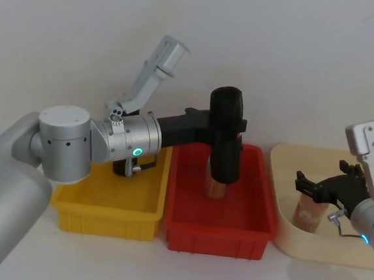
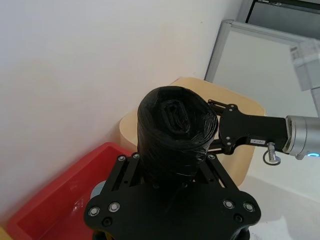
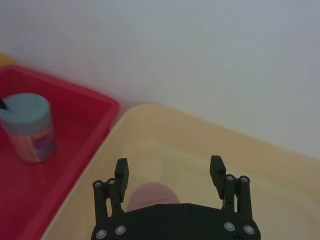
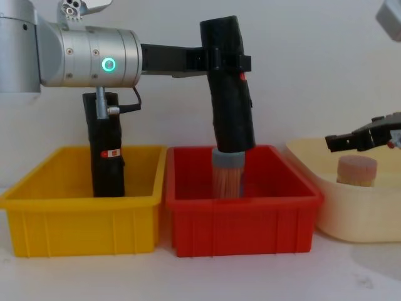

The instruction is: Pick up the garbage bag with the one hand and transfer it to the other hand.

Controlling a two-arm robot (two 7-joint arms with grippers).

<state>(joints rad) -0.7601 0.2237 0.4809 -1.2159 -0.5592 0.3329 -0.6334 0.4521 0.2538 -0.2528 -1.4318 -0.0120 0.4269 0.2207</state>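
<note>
- Left end effector [image 4: 227, 63], the one with the green ring glowing on its wrist, is clamped tight on the garbage bag [image 4: 230, 106], gripping it near the top.
- The bag hangs in the air over the red bin [image 4: 238, 226], which sits mid-desk [image 4: 188, 276], and it leans a touch, with its top toward the desk's left edge.
- The bag's lower end sits right above a blue-lidded jar [image 4: 227, 172] standing in the red bin; whether they touch, I cannot tell.
- From the left wrist, the bag's crumpled black end [image 2: 176, 120] rises up between the fingers [image 2: 131, 172].
- Over toward the desk's left edge, a second black roll [image 4: 106, 157] stands upright in the yellow bin [image 4: 81, 226], red-and-white label showing.
- Right end effector [image 3: 169, 170], with blue light at the wrist, hovers with its fingers spread wide and nothing between them.
- It is above the cream tray [image 4: 357, 213] by the desk's right edge, just over a pink-topped jar [image 4: 357, 170].
- The two end effectors are well apart, with the red bin's right wall between them.
</note>
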